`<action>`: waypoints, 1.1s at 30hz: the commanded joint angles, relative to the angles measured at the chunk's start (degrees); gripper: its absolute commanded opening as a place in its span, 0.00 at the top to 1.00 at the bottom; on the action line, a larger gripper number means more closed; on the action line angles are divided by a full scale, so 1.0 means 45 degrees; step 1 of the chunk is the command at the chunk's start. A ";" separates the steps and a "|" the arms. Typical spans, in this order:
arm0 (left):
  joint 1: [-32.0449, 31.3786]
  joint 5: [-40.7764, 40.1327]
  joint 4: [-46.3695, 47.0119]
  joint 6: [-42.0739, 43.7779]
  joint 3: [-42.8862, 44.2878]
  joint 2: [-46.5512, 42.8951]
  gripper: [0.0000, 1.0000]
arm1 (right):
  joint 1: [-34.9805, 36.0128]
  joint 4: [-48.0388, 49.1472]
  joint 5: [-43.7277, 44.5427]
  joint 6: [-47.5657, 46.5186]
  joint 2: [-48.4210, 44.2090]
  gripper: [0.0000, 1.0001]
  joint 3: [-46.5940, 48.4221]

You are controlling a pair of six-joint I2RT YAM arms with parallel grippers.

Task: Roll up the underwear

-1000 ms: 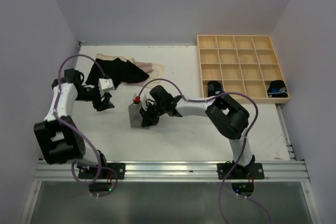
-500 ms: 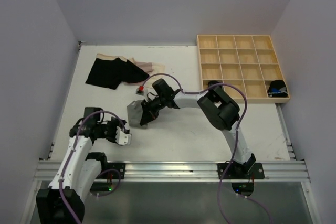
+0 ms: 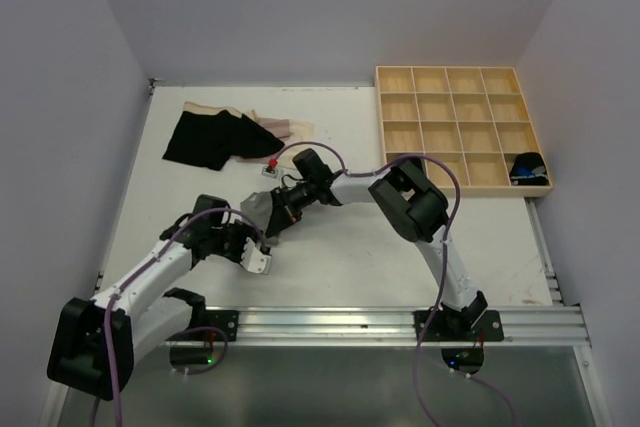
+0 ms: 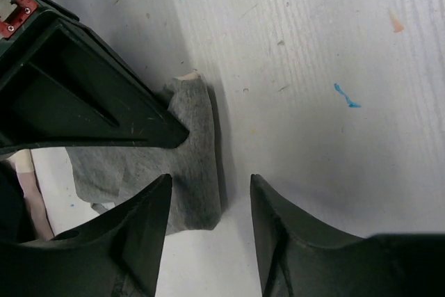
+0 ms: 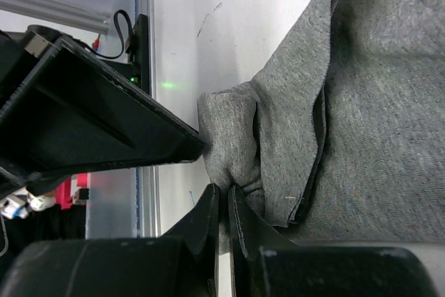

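A white table (image 3: 330,257), scuffed and flecked with small paint marks, is enclosed by plain lilac walls (image 3: 300,7), with an aluminium rail (image 3: 330,322) bolted along its near edge. Just beyond the rail, the left gripper (image 4: 208,182) is held low over the near edge of the grey underwear (image 4: 198,144), its fingers spread and nothing gripped between them. The garment is laid on the table left of centre, partly folded rather than rolled. A fold at its edge is pinched by the right gripper (image 5: 224,196), whose fingers are pressed together on the cloth. Rolling is judged to be at an early stage. Farther back, the black underwear (image 3: 210,137) and the beige underwear (image 3: 285,128) are heaped unrolled. At the far right a wooden tray (image 3: 379,127) is seen, with one dark bundle (image 3: 527,167) in a corner compartment.
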 commanded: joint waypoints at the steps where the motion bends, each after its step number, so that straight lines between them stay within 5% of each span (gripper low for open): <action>1: -0.0659 -0.1035 0.1583 -0.0811 0.0250 0.0565 0.51 | 0.0143 -0.0835 0.1734 0.0149 0.1300 1.00 -0.0526; 11: -0.0875 -0.2852 0.2523 -0.1594 0.0483 0.2636 0.71 | 0.0104 -0.0796 0.1500 0.0382 0.1164 1.00 -0.0858; 19: -0.0817 -0.2210 -0.0502 -0.1653 0.2474 0.4764 0.99 | -0.0304 -0.0328 0.3040 0.0325 -0.1445 0.58 -0.2477; 25: -0.0505 -0.1350 -0.3235 -0.1477 0.4715 0.6813 1.00 | -0.1456 0.1118 0.5948 0.0678 -0.5101 0.49 -0.5250; 33: 0.0295 -0.0120 -0.7337 -0.1360 0.9015 1.1226 1.00 | -0.1071 -0.0500 0.7767 -0.2367 -0.9458 0.49 -0.6327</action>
